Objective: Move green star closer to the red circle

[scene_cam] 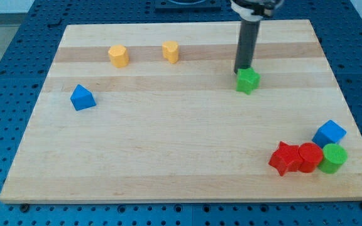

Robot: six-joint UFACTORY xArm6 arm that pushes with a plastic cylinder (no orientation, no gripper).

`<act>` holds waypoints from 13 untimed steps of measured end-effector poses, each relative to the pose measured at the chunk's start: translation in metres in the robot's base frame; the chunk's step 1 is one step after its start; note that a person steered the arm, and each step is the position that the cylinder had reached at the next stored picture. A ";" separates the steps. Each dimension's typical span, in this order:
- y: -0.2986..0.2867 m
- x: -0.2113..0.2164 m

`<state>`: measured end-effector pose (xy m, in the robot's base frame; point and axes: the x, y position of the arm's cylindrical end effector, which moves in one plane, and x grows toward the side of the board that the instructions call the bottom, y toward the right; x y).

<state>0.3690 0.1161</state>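
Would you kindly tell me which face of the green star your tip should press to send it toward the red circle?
Its upper-left face: my tip already sits at the green star's top edge, and the red circle lies toward the view's bottom right.

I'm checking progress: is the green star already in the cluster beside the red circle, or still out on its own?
Out on its own. The green star sits near the view's top with my tip touching it; the red circle is at bottom right.
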 end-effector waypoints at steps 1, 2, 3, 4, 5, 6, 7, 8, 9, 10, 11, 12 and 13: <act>0.017 0.034; 0.017 0.035; 0.006 0.026; 0.006 0.035; 0.023 0.057; 0.044 0.064; 0.040 0.049; 0.004 0.020; -0.040 0.015; -0.061 0.040; -0.061 0.073; -0.040 0.087; -0.020 0.082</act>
<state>0.4506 0.0962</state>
